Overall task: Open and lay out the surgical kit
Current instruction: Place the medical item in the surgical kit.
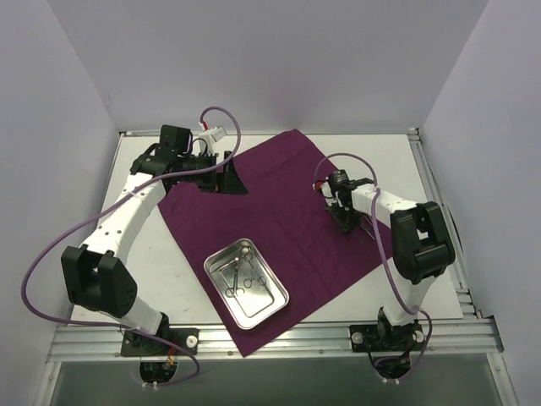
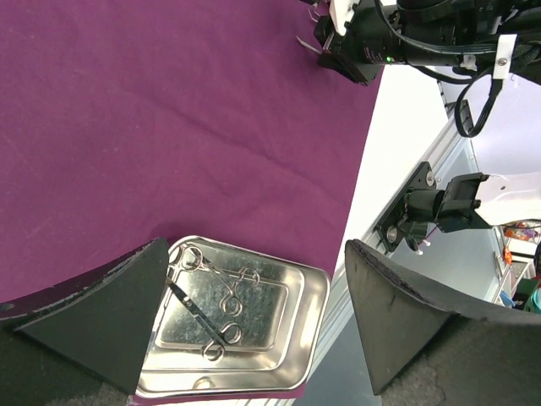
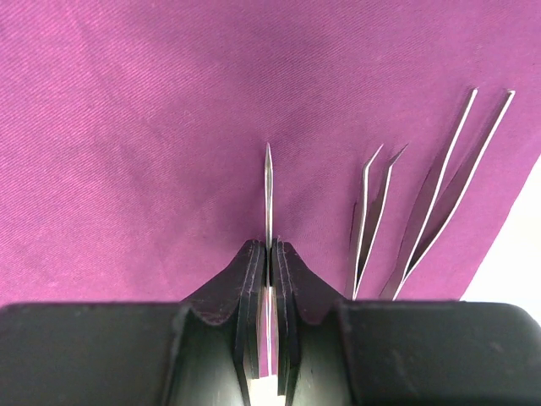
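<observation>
Laying-out step: right gripper (image 3: 269, 254), clamped on a pointed tool (image 3: 269, 190), is at the cloth's (image 3: 127, 127) right edge beside two tweezers (image 3: 372, 211), so next it lowers and releases (left gripper (image 2: 255, 249) gapes wide; tray (image 1: 269, 309) by the cloth's front corner).

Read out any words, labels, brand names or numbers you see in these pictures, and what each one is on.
No readable text in any view.
Purple cloth, steel tray, tweezers: unmarked.
Colourful object at the left wrist view's edge: too blurred to read.
</observation>
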